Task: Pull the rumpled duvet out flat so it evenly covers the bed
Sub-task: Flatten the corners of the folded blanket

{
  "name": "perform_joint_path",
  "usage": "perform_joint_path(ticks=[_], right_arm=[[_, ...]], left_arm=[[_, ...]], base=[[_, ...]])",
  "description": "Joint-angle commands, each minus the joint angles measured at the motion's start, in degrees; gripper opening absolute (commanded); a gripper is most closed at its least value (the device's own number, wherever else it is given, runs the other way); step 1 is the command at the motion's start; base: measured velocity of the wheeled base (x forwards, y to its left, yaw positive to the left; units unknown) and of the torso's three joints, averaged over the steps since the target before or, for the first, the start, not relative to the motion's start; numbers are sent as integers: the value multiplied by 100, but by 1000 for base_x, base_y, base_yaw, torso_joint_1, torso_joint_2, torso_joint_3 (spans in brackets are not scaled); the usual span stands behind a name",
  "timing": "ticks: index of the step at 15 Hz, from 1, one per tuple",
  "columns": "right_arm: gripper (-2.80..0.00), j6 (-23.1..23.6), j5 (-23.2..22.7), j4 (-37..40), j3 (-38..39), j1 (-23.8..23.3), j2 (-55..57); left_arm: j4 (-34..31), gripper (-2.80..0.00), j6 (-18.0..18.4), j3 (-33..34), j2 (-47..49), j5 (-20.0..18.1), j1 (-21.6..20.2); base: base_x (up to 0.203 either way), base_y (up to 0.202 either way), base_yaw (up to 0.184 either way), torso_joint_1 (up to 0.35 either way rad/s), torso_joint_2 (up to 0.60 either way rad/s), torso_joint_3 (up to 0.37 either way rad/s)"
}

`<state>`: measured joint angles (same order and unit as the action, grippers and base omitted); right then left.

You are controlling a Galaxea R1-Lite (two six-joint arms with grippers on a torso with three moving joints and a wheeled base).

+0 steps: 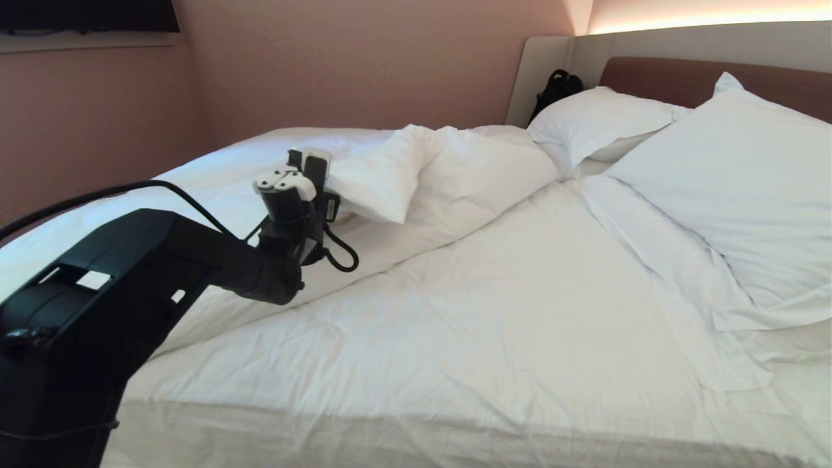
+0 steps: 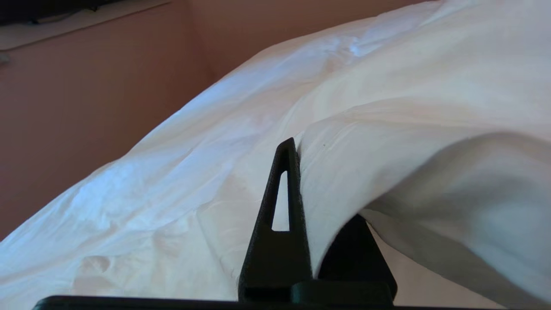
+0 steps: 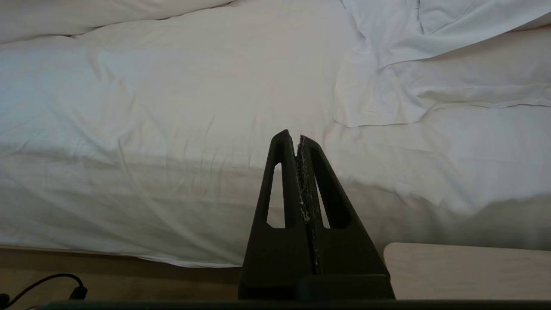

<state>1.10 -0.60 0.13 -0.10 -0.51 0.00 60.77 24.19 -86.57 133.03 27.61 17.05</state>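
Two white pillows (image 1: pixel 734 188) propped at the headboard end, black bag (image 1: pixel 558 88) tucked in the corner behind.

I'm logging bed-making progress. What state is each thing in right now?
duvet: rumpled, one corner folded back and lifted.
left gripper: shut on the duvet's corner.
right gripper: shut, empty, hanging off the bed's edge.
pillows: leaning at the headboard.
bed: partly uncovered.
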Motion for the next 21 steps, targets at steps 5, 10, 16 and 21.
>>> perform_joint_path(ticks=[5,10,16,21], right_arm=[[-280,4,-2,4,1,-2,9],[-280,4,-2,4,1,-1,3],[-280,4,-2,4,1,5,9],[-280,4,-2,4,1,7,9]], left_arm=[[-229,-280,-699,1032,-1548,35,405],[-807,-280,-1322,2261,-2742,-23,833],[-802,-280,-1770,3883,-3591,-45,1127],[-856,-280,-2139,4368,-3954,-30,1535]], base=[[0,0,0,0,0,0],[0,0,0,0,0,0],[0,0,0,0,0,0],[0,0,0,0,0,0]])
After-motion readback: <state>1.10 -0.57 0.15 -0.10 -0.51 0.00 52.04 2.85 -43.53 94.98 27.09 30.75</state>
